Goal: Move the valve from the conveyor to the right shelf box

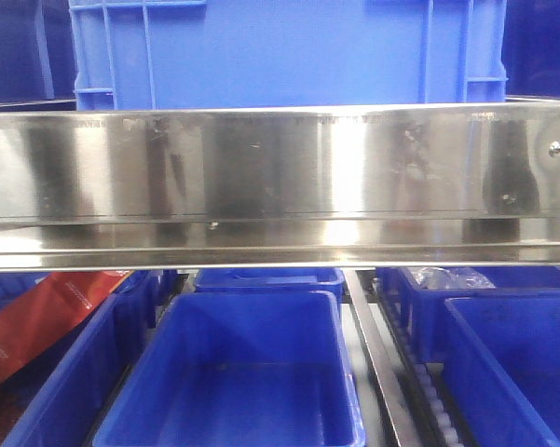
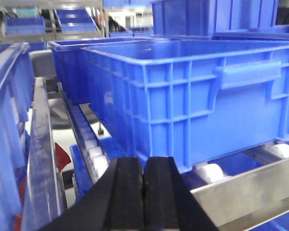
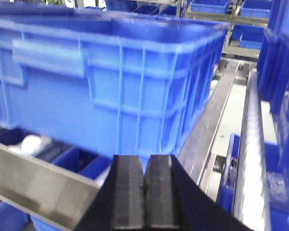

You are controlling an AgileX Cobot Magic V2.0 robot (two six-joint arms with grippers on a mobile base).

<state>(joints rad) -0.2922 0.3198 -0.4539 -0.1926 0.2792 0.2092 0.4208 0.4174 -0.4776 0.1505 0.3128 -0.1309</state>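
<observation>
Both arms face the racking: the left pincer (image 2: pixel 144 192) and right pincer (image 3: pixel 145 197) have pads pressed together, holding nothing — apparently idling before any pickup. Blue crates (image 1: pixel 233 372) rest on roller rails, ready to slide. Valve and conveyor appear in no view.

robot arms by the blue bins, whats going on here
Nothing is being handled right now. The left pincer and the right pincer are both shut and empty, each facing a large blue crate sitting on shelf rollers. The front view shows a steel shelf rail with empty blue bins below. No valve or conveyor is in view.
</observation>
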